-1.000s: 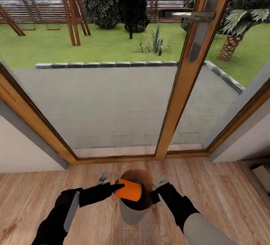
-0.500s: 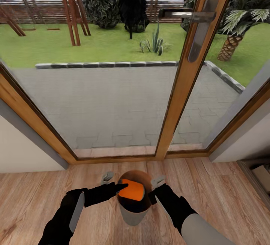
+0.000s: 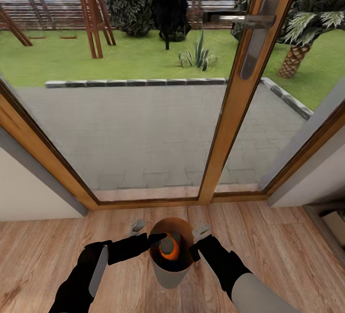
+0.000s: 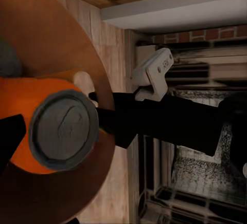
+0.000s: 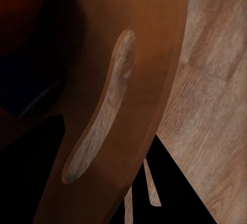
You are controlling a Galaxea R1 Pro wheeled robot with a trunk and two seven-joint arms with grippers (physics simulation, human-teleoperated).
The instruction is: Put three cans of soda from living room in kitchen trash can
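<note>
Looking down from the head camera, the trash can (image 3: 170,260) stood on the wood floor just before the glass garden door (image 3: 143,112), with an orange soda can (image 3: 168,248) inside it, grey top up, below the rim. The left gripper (image 3: 143,232) hung at the bin's left edge with its fingers spread and nothing between them; the right gripper (image 3: 197,241) sat against the bin's right rim, and whether it pinched that rim could not be told from there.

From the left wrist camera, the orange can (image 4: 51,131) lay within the bin's brown-orange interior (image 4: 56,44), its grey lid facing the lens, free of any finger. The right arm (image 4: 170,121) reached across beside the bin.

From the right wrist camera, the bin's rim (image 5: 103,111) ran close past the lens, and the fingers' spacing stayed unreadable.

By my judgement the drop step was finishing. Next would come lifting the left arm clear of the rim, then checking whether other cans remained to be brought.
</note>
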